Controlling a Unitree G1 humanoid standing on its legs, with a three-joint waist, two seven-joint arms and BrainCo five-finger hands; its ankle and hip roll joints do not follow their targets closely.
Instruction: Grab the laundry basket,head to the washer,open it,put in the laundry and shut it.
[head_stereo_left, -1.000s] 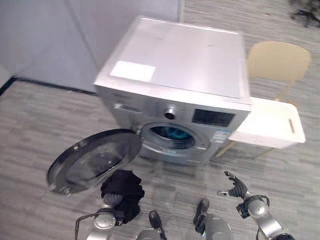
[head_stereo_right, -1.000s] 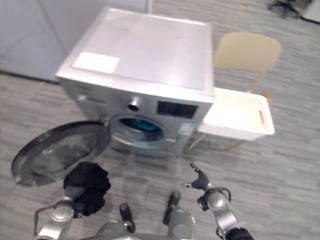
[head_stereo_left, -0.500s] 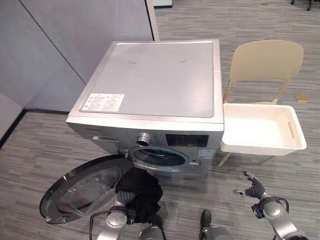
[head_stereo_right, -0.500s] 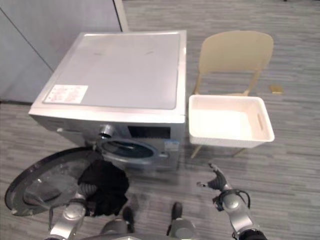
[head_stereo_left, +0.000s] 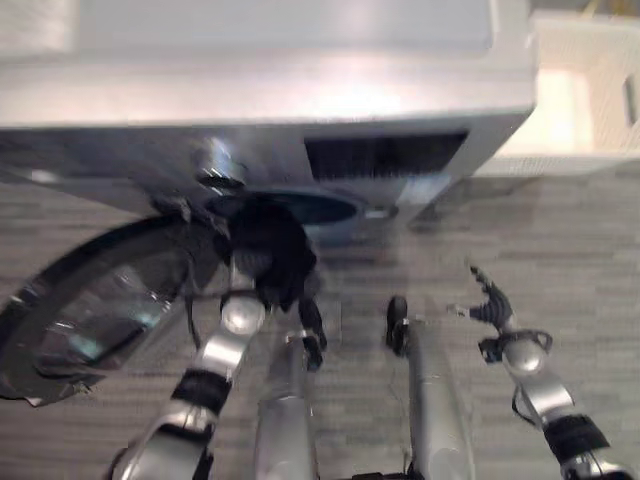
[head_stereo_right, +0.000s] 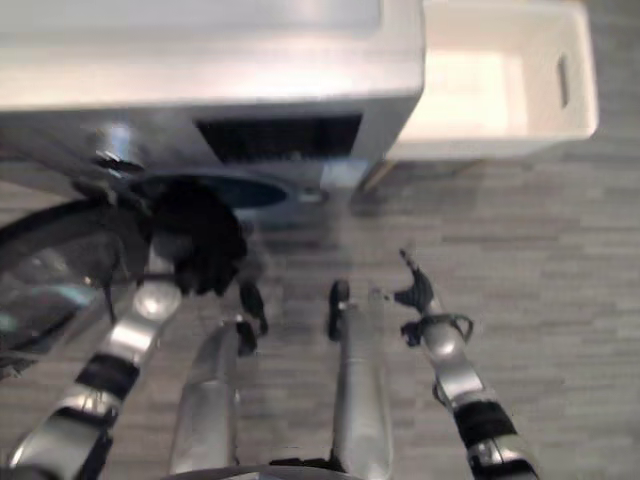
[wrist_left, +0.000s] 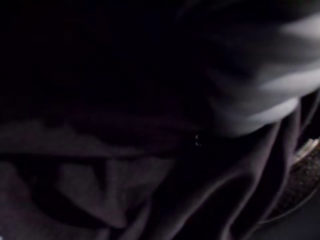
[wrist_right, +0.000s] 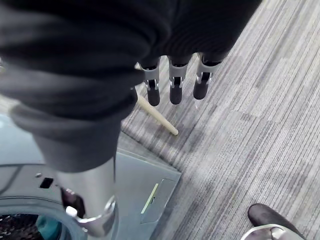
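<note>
**Loading the dark bundle at the drum mouth**

Looming across the top of the head views is the washer (head_stereo_left: 280, 90), its round door (head_stereo_left: 90, 300) swung wide open to the robot's left. Beside it on the right sits the white laundry basket (head_stereo_right: 500, 80), empty as far as these views show. Right at the drum opening (head_stereo_right: 235, 190) hangs the dark laundry (head_stereo_left: 268, 250), bunched over the left hand (head_stereo_right: 172, 245); the cloth hides its fingers, so I cannot tell how they sit. The right hand (head_stereo_left: 488, 303) hangs free over the floor, fingers spread and relaxed, holding nothing.

To do this step well, I'd judge the bundle must go deep past the door seal before any release, with trailing folds tucked in, or cloth could snag the rim and block the door.
</note>
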